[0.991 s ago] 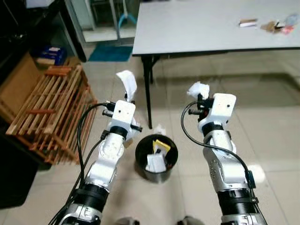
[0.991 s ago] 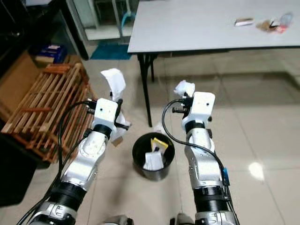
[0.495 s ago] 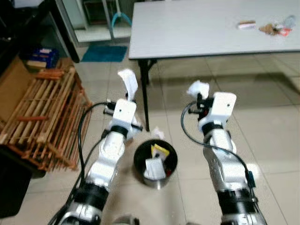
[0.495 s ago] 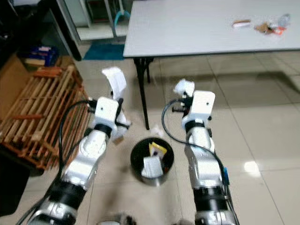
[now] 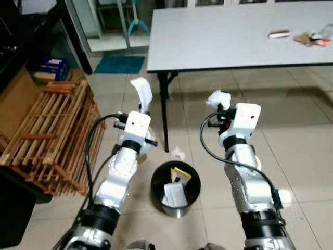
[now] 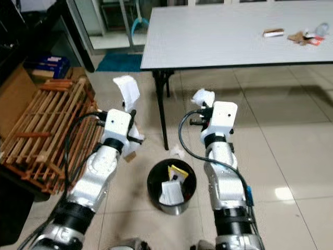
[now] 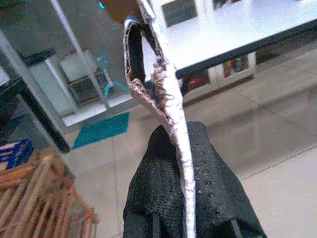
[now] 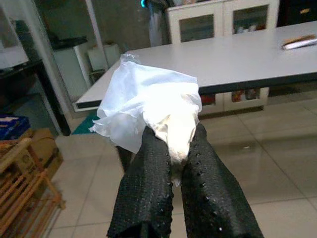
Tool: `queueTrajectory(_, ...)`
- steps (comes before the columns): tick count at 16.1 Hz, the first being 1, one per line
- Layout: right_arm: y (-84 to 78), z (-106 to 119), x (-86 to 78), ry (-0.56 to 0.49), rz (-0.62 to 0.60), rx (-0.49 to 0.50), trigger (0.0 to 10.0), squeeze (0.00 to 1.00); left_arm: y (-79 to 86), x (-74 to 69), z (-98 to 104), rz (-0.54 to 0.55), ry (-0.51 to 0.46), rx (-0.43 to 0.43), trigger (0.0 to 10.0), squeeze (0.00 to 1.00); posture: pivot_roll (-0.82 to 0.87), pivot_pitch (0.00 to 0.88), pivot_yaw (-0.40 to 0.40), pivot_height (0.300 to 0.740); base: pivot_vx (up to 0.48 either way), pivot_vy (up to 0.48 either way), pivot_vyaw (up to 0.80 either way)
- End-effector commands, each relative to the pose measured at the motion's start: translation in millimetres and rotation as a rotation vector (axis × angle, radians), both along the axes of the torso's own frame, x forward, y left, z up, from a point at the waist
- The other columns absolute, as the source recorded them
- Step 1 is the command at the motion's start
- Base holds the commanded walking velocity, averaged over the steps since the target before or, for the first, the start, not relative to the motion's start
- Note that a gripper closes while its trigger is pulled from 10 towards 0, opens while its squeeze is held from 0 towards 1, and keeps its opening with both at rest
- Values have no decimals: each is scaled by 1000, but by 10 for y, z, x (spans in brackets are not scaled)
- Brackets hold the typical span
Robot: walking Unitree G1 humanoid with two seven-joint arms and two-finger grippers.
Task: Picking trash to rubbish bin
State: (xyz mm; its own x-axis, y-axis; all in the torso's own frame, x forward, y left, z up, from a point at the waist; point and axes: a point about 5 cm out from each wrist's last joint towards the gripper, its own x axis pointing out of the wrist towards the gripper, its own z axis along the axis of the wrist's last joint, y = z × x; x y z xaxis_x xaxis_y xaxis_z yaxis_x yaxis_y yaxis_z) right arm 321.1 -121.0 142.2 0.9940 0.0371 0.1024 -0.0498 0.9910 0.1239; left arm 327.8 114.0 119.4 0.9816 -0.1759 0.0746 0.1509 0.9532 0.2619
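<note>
Although several printed items are in view, you can read no lettering on them: the blue box (image 5: 50, 66) by the dark shelving and the wrappers (image 5: 304, 37) on the far end of the grey table (image 5: 229, 36) are too small to make out.

Your left gripper (image 7: 184, 163) is clamped on a torn strip of cardboard (image 7: 157, 74), white on one face and brown along the ragged edge. The strip stands up between the fingers (image 7: 153, 173), which press against both of its faces. From the head camera you see this piece (image 5: 142, 92) raised above the left wrist, beside the table leg (image 5: 165, 112).

Your right gripper (image 8: 177, 148) is clenched on a crumpled white tissue (image 8: 151, 106). The fingers (image 8: 148, 183) are nearly together, with the wad bulging out above their tips. In the head view the tissue (image 5: 218, 99) sits at chest level, above the tiled floor (image 5: 291, 135).

You will find the black rubbish bin (image 5: 176, 190) on the floor between the two forearms, below both grippers. It already holds a white wrapper and a yellow packet (image 5: 179, 174). One small white scrap (image 5: 178, 153) lies on the tiles just behind its rim. A wooden slatted rack (image 5: 49, 133) stands to your left.
</note>
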Motion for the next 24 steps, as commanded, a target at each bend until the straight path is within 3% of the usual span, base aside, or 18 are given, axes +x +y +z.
queueTrajectory(1,57,13,6,0,16,-4,10000,0,34,7,28,3,-11,8,10000,0,-8,88,78,720,319,0,0)
queueTrajectory(8,72,1,2,11,29,-1,10000,0,30,2,28,2,-12,7,10000,0,-8,90,79,720,322,0,-540)
queueTrajectory(24,78,11,5,3,30,-10,10000,0,24,8,34,0,-13,9,10000,0,-8,88,79,720,324,0,0)
